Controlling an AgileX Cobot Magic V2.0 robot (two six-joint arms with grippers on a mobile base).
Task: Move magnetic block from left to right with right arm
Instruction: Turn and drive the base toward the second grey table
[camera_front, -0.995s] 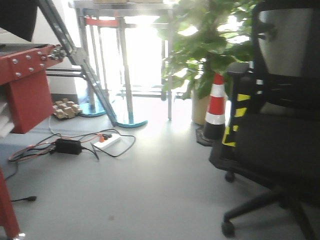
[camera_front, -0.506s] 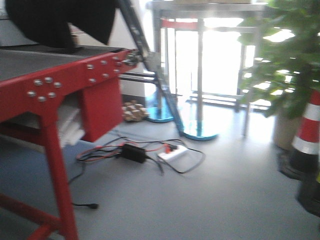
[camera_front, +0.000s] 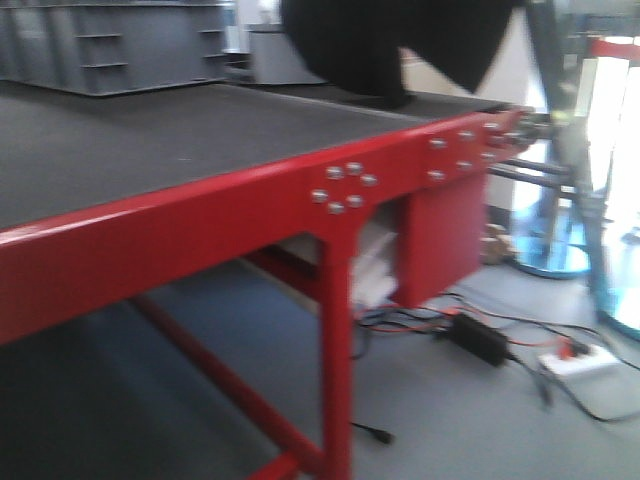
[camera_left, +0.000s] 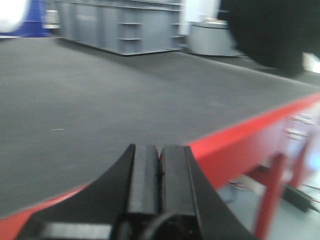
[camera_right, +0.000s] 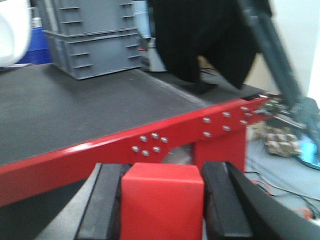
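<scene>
Red table (camera_right: 100, 150) and grey crate (camera_right: 95, 47) face magnetic block (camera_right: 162, 200).

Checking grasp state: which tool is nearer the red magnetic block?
Right. The magnetic block sits between the fingers of the right tool, apparently gripped. The left tool is shut on nothing, facing the dark tabletop; no block shows in its view.
</scene>
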